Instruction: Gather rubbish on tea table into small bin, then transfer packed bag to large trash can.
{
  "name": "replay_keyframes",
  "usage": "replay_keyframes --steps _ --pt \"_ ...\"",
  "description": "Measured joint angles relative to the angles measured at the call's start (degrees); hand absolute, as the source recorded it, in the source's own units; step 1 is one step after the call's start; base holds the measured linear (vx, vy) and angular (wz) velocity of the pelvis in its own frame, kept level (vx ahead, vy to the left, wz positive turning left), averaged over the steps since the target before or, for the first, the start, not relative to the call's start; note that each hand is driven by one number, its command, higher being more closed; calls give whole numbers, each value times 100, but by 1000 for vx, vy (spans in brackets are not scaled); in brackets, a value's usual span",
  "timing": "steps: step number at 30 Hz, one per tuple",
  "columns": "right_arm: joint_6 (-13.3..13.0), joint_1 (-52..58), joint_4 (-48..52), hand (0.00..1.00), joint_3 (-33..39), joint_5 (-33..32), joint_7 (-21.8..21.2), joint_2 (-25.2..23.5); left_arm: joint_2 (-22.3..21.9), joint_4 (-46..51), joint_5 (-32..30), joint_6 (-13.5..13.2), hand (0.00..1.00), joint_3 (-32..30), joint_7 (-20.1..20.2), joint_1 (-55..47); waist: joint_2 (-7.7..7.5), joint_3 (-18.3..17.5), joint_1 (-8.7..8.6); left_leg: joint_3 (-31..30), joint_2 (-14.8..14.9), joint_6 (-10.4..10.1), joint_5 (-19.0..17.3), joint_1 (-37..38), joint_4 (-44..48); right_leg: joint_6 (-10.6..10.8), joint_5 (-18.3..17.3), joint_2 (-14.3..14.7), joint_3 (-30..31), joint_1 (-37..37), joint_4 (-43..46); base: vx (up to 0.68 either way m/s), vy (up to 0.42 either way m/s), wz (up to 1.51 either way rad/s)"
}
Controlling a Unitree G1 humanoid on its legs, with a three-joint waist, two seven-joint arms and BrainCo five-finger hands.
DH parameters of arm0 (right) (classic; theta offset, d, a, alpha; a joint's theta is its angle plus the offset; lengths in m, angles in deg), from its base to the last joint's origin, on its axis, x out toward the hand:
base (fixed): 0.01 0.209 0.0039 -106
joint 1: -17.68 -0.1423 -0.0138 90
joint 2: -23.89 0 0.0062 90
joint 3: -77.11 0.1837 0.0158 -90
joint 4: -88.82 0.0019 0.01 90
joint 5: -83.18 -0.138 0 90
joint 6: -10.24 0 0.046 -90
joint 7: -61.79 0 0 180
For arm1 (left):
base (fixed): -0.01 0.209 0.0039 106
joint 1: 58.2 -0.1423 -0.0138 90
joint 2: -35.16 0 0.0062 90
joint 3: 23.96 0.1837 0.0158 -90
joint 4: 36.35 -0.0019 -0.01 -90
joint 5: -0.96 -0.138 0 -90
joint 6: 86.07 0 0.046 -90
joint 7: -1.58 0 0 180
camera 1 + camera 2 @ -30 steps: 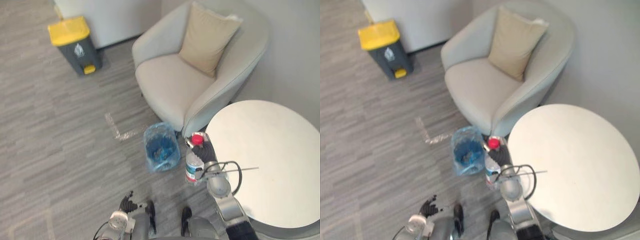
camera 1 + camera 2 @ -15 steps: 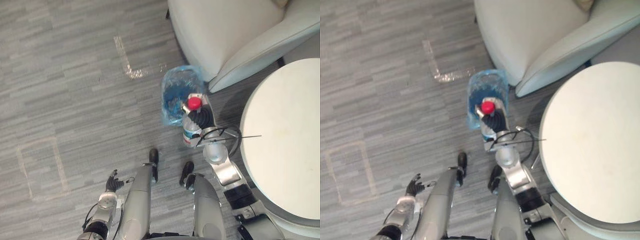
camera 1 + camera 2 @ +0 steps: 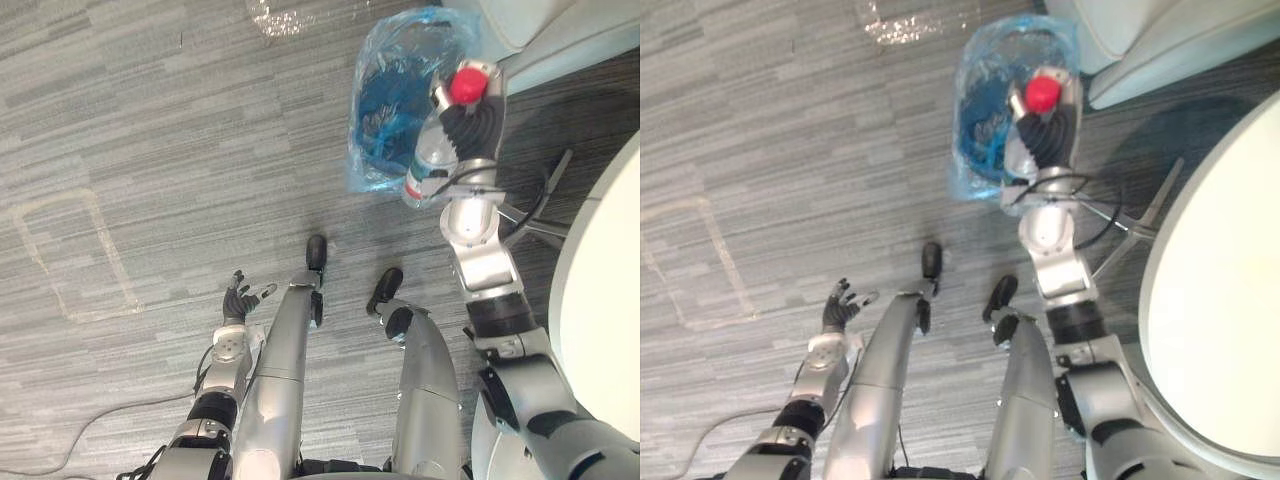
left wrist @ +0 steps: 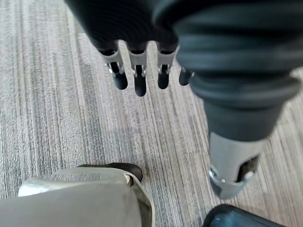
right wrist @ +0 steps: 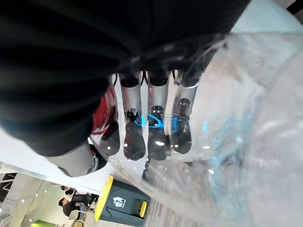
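The table [image 3: 1225,300] is cut off by the right edge. The right hand [image 3: 474,128] covers part of the bottle [image 3: 424,168]. Contents of the blue bag [image 3: 385,105] are indistinct.

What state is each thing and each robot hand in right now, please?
small bin: open, lined with a blue bag.
bottle: red cap on, held at the bin's rim, not yet dropped.
right robot hand: shut on the bottle.
left robot hand: open, holding nothing.
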Motion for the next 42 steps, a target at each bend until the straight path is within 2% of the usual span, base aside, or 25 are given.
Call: replay_keyframes --steps 4,5,9,19,25,33,35,42 --pt "2 -358 -371 100 65 -149 112 171 19 0 54 -19 0 98 1 2 0 0 67 -15 -27 -21 90 -98 -104 -27 -17 -26 -35 -110 8 24 15 14" --pt "4 -475 -482 0 72 -196 135 247 37 0 69 -32 0 187 4 2 1 0 87 -20 -47 -43 121 -98 -167 -43 -29 -49 -51 -127 7 18 7 12" --pt "0 -678 -537 0 81 -235 214 444 41 27 166 -153 0 291 9 2 4 -3 124 -98 -111 -95 250 -110 -361 -78 -52 -98 -115 -187 2 17 0 19" --pt "-26 -819 -700 0 285 -631 205 669 61 29 287 -178 0 443 48 2 12 -8 192 -158 -108 -160 353 -146 -454 -146 -91 -97 -192 -229 39 5 -1 5" --pt "-79 -383 -686 0 -20 -580 -172 700 121 17 286 -175 0 458 146 2 10 -9 191 -123 -55 -184 326 -203 -324 -146 -91 -73 -194 -229 74 -7 32 -2" --pt "-85 -107 -722 0 -962 348 -534 933 395 -284 271 -132 0 603 249 221 -29 -30 123 69 155 -127 163 -347 -98 -168 -88 12 -171 -324 169 -17 15 -9" --pt "-88 -143 -1101 0 -1280 578 -742 848 456 -383 272 -147 0 664 257 433 -29 -30 84 107 172 -123 170 -386 -82 -174 -84 13 -139 -392 201 -25 6 -7" --pt "92 -212 -2086 0 -1411 1258 -803 644 488 -556 282 -174 0 656 259 535 -31 -31 39 97 197 -75 202 -646 -20 -175 -85 22 -153 -638 246 -3 3 0"
